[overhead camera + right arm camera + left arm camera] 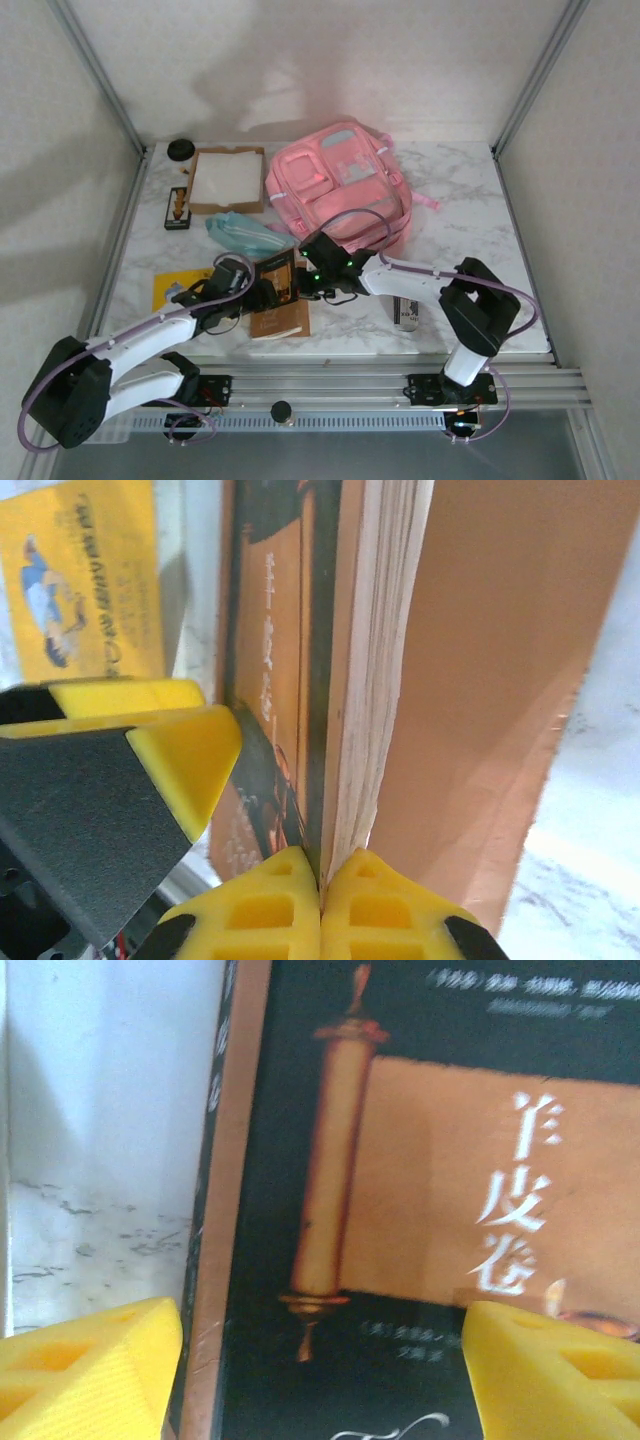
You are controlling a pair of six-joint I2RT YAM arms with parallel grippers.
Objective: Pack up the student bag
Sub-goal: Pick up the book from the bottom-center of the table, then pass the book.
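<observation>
We see the student bag (338, 190) lying at twelve o'clock on the marble tabletop (470, 200). At six o'clock from it lies a brown book (277, 305). Our left claw (320, 1370) stands open astride the cover, at the book's nine o'clock. Our right claw (320, 895) is closed, fingertips meeting at the book's page edge, at its two o'clock.

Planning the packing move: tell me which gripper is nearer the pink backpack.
Right. The right gripper is at the right edge of the book, just in front of the backpack; the left gripper is at the book's left edge, farther away.
</observation>
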